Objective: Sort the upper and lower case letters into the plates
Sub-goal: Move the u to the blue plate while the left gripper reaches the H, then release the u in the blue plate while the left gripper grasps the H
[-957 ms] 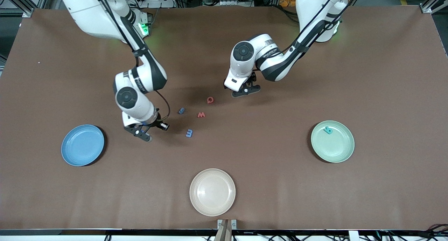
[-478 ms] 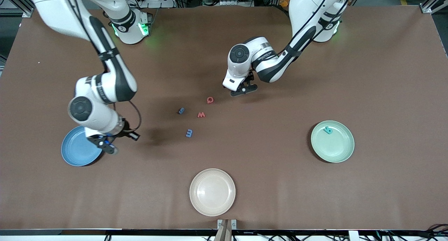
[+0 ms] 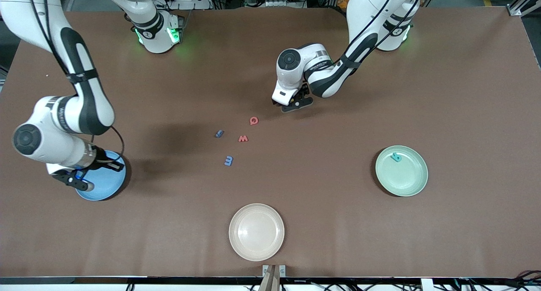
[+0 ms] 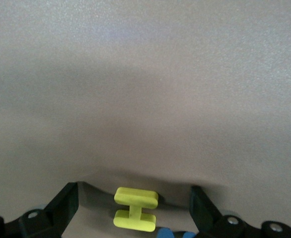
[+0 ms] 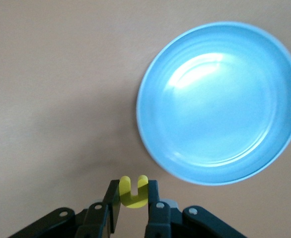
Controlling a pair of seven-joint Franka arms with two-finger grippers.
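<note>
Brown worktop (image 3: 296, 189) carries 3 plates. The right hand (image 5: 133, 206) hangs at the blue plate's (image 3: 107, 185) edge, its fingers pinched on a yellow letter (image 5: 133, 192). Released now, that letter could miss the rim and land on the worktop. The left hand (image 3: 297, 105) hovers wide open and empty over another yellow letter (image 4: 135, 208), near the red Q (image 3: 253, 121). A teal letter (image 3: 396, 157) lies in the green plate (image 3: 405, 181).

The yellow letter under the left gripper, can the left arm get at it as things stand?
Probably yes. The left gripper hangs right over the yellow letter with its jaws open on either side, and mostly bare table lies around it. A bit of something blue beside the letter might get in the way.
</note>
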